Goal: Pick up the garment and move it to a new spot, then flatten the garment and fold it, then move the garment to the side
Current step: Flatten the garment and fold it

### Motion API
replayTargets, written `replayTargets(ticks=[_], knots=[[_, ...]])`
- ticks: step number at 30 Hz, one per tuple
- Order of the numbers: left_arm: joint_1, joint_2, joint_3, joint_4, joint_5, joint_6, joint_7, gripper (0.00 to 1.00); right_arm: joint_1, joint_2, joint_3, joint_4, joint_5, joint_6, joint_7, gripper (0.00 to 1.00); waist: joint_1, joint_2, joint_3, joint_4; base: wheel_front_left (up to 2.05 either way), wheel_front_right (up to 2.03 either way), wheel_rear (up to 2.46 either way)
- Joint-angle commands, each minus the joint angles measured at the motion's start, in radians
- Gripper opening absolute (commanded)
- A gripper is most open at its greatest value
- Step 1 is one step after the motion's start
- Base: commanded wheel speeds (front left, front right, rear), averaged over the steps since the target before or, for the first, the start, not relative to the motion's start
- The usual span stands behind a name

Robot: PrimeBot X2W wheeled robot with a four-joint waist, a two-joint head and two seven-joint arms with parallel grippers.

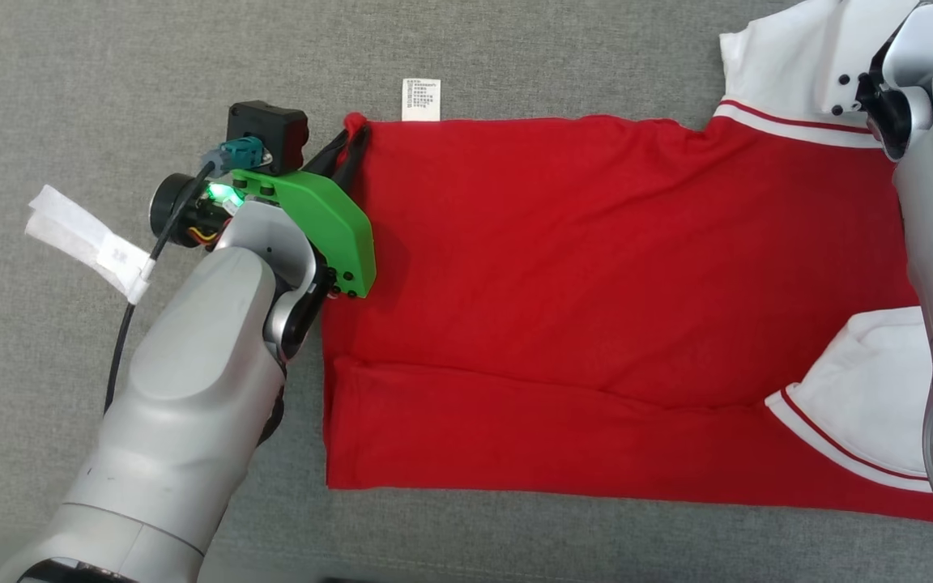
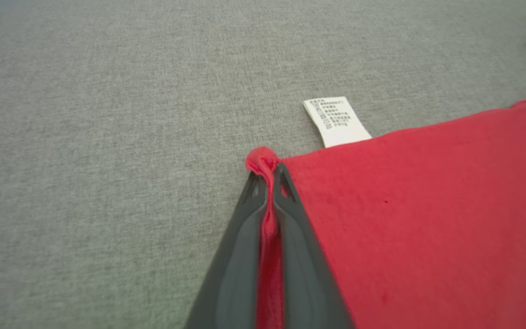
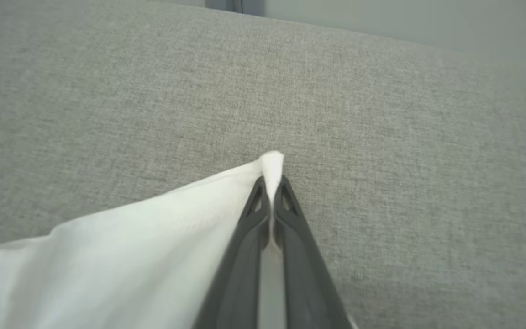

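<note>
Left gripper (image 2: 268,180) pinches the far hem corner of the garment (image 1: 596,267); right gripper (image 3: 272,187) pinches its white sleeve (image 3: 107,256) tip. Long axis spans both.

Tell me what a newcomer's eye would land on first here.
The red garment, spread across the grey surface, dominates the head view. At its far left corner, beside a white care label, the left hand pinches the red cloth. The right hand pinches a white sleeve tip at the far right.
</note>
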Motion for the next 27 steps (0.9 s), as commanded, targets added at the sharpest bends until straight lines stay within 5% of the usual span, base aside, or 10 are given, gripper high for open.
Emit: replayTargets(ticks=[1, 17, 27], knots=[[-0.017, 0.012, 0.005, 0.006, -0.003, 0.000, -0.007, 0.00, 0.010, -0.005, -0.001, 0.016, -0.010, -0.003, -0.016, 0.00, -0.0001, 0.0000, -0.003, -0.010, 0.00, 0.00, 0.00], [0.082, 0.089, 0.043, 0.041, -0.057, -0.013, -0.063, 0.00, 0.139, -0.024, 0.170, 0.001, 0.183, -0.002, -0.331, 0.00, -0.0001, 0.0000, -0.177, -0.133, 0.00, 0.00, 0.00], [0.252, 0.168, 0.072, -0.106, -0.100, 0.002, -0.095, 0.00, 0.483, -0.057, 0.294, -0.301, 0.388, -0.002, -0.416, 0.00, -0.0001, 0.0000, -0.285, -0.214, 0.00, 0.00, 0.00]])
